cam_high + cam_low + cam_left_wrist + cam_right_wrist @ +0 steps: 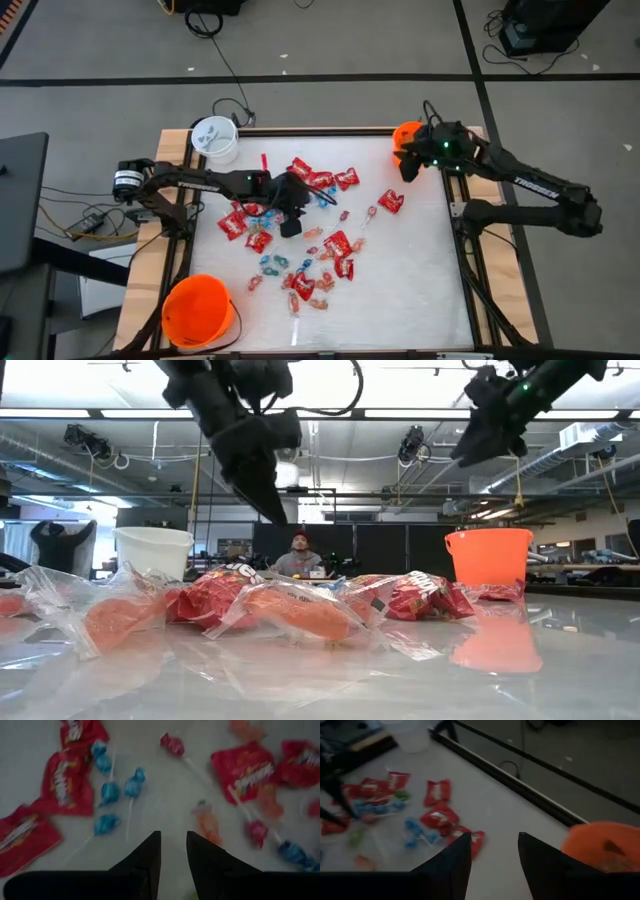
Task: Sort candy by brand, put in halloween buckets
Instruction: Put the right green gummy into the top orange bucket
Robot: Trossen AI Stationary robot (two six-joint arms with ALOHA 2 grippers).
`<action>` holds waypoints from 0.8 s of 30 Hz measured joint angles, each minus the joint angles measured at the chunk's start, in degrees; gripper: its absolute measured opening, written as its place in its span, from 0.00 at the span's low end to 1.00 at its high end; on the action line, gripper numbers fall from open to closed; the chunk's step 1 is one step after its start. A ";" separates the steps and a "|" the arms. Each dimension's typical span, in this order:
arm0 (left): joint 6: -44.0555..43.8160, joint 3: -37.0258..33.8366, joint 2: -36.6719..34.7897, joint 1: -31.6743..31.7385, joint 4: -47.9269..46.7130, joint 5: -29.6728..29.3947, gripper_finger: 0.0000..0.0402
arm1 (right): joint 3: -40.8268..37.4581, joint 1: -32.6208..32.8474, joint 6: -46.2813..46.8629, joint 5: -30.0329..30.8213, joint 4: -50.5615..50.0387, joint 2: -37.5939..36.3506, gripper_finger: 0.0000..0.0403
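Two tools in play: my left tool (290, 228) hangs slightly parted, empty, over the candy (300, 240) mid-worktop; right tool (408, 168), spread and empty, sits beside the small orange bucket (404, 132), farther off.

Three buckets: one white bucket (214, 140), one small orange bucket (406, 134), one larger orange bucket (198, 311), roughly a dozen red candy packets (391, 201), several blue-wrapped lollipops (133, 786), two robot arms

Right claw (492, 851) open, empty, beside orange bucket (600, 845); red packets (438, 815) beyond.
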 joint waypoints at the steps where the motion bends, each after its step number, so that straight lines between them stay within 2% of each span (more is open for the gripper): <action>1: 0.01 0.90 0.00 -0.64 -1.43 -0.95 0.25 | -0.12 2.08 0.05 1.32 0.81 0.43 0.43; 6: -1.98 4.76 -1.01 -3.62 -9.89 -3.53 0.25 | -6.60 11.54 -0.23 9.32 9.06 1.99 0.43; 9: -3.61 6.19 -4.95 -5.68 -12.68 -6.62 0.25 | -11.91 14.76 -0.30 11.81 19.34 2.03 0.43; 13: -5.90 3.46 -10.72 -6.68 -11.14 -6.99 0.25 | -13.94 15.44 -2.19 6.83 27.97 1.85 0.43; 18: -9.27 -4.01 -14.40 -5.47 -8.59 -5.91 0.21 | -13.75 15.42 -3.80 -1.31 37.30 4.20 0.43; 20: -9.13 -7.68 -14.27 -4.29 -4.23 -3.11 0.19 | -13.77 15.38 -5.25 -3.66 36.43 6.29 0.43; 24: -8.90 -13.66 -11.79 -2.73 5.76 6.69 0.16 | -13.88 14.37 -4.36 -4.97 34.58 10.69 0.43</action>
